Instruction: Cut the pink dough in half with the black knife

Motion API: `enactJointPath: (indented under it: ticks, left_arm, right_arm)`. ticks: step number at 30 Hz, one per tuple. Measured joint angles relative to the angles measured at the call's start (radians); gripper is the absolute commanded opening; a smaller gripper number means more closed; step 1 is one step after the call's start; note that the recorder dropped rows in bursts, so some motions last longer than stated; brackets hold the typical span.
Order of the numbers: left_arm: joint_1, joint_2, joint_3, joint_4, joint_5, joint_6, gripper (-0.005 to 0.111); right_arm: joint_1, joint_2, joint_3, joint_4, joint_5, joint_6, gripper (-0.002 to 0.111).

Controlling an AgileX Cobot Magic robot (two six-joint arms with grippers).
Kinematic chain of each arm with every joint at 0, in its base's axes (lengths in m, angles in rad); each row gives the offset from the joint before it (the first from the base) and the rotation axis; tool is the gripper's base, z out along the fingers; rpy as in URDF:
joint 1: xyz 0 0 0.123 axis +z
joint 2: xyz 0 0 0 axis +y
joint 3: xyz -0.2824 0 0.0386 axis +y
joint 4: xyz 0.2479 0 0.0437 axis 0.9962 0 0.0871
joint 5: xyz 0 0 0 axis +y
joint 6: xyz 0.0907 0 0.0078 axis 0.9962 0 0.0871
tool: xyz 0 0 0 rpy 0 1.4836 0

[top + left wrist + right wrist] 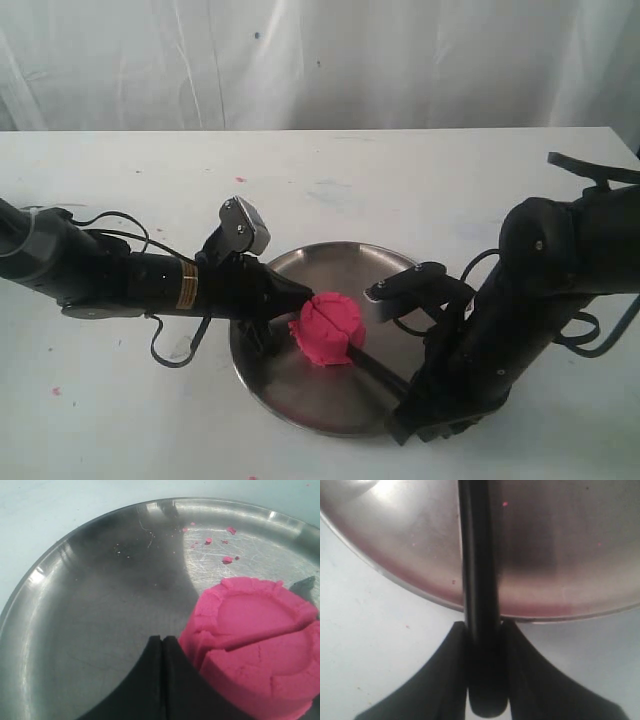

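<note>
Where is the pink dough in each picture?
Exterior view: the dough sits mid-picture on the plate, between the two arms.
Left wrist view: lower right, with a cut line across its top.
Right wrist view: not in it; only the knife shows.
Shared landmark: the plate.

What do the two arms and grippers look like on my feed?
Both arms are black with loose black cables. The left arm has a grey section near the frame edge, a gold-tan band and a grey camera block. The left gripper and right gripper have black, tapered fingers.
</note>
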Motion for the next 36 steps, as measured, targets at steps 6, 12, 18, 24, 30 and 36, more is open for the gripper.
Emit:
enactJointPath:
  ticks: [6,12,18,24,30,36]
  left_arm:
    - [0.0,0.0,0.0,0.002,0.0,0.0,0.0]
    - [0.0,0.0,0.0,0.004,0.0,0.0,0.0]
    - [0.0,0.0,0.0,0.006,0.022,0.0,0.0]
    - [0.0,0.002,-0.001,0.011,0.023,0.0,0.0]
    - [0.0,0.025,-0.011,0.001,0.003,0.0,0.0]
    - [0.0,0.027,-0.011,0.0,-0.001,0.0,0.0]
  right_arm:
    - [0.0,0.0,0.0,0.0,0.0,0.0,0.0]
    - [0.0,0.0,0.0,0.0,0.0,0.0,0.0]
    - [0.0,0.0,0.0,0.0,-0.002,0.0,0.0]
    - [0.0,0.0,0.0,0.0,-0.002,0.0,0.0]
    - [0.0,0.0,0.0,0.002,-0.002,0.0,0.0]
    - [0.0,0.0,0.0,0.004,-0.002,0.0,0.0]
